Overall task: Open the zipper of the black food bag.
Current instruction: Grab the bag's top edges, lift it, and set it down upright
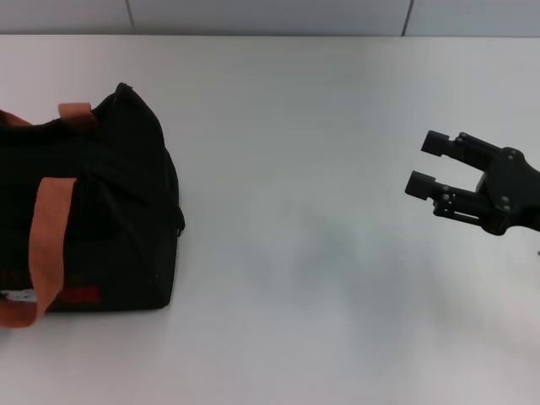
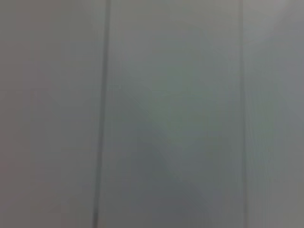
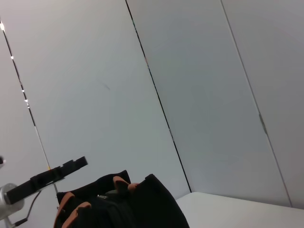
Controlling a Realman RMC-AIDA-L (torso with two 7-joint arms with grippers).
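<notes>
The black food bag point(image 1: 110, 211) stands on the white table at the far left, partly cut off by the frame edge. One orange-brown strap handle point(image 1: 49, 245) hangs down its front and another point(image 1: 74, 110) shows at the back. A red label point(image 1: 80, 294) sits low on the front. The zipper along the top cannot be made out in the head view. In the right wrist view the bag point(image 3: 142, 209) shows a small silver glint point(image 3: 101, 196) between the handles. My right gripper point(image 1: 429, 163) hovers open at the far right, well away from the bag. My left gripper point(image 3: 47, 178) appears beyond the bag.
The white table point(image 1: 295, 253) stretches between the bag and the right gripper. A grey panelled wall point(image 3: 199, 95) rises behind it. The left wrist view shows only a blurred grey panel surface point(image 2: 166, 118).
</notes>
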